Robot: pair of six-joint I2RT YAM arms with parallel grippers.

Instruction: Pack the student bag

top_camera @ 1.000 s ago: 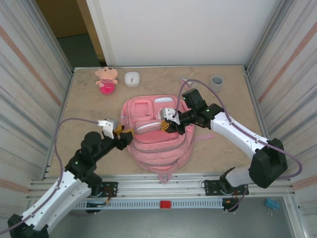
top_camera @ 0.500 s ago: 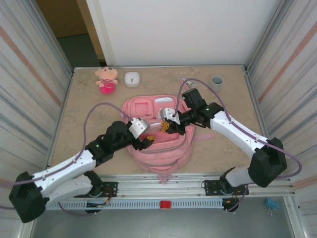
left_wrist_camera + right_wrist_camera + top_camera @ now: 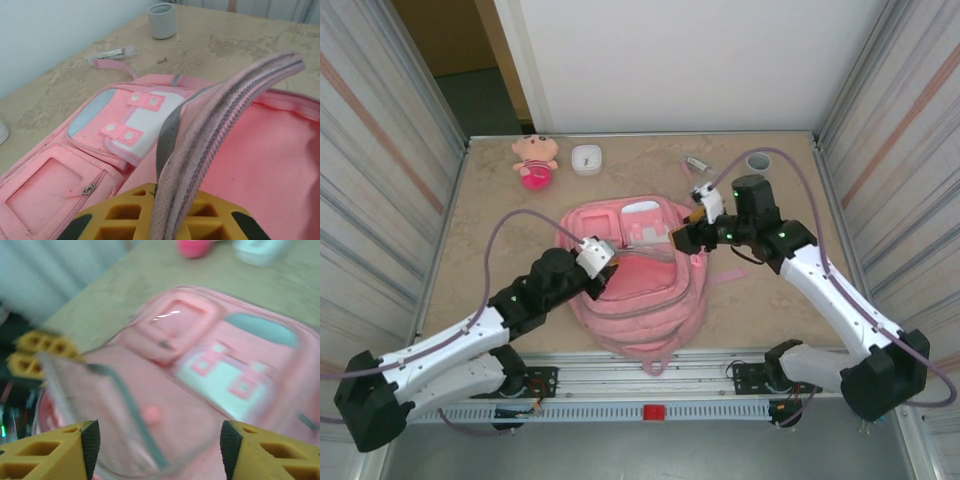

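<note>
The bag (image 3: 642,305) lay on the table (image 3: 490,225). We had the left gripper (image 3: 165,220) clamped on its raised zip edge, the right gripper (image 3: 682,236) open and empty by its right side. That lone pinch might slip, dropping the mouth shut.

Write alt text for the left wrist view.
The left tool pinches the zippered rim of the pink student bag, holding it raised so the pink lining shows. Beyond are the bag's snap-tab front pockets and, on the beige table, a grey cup.
</note>
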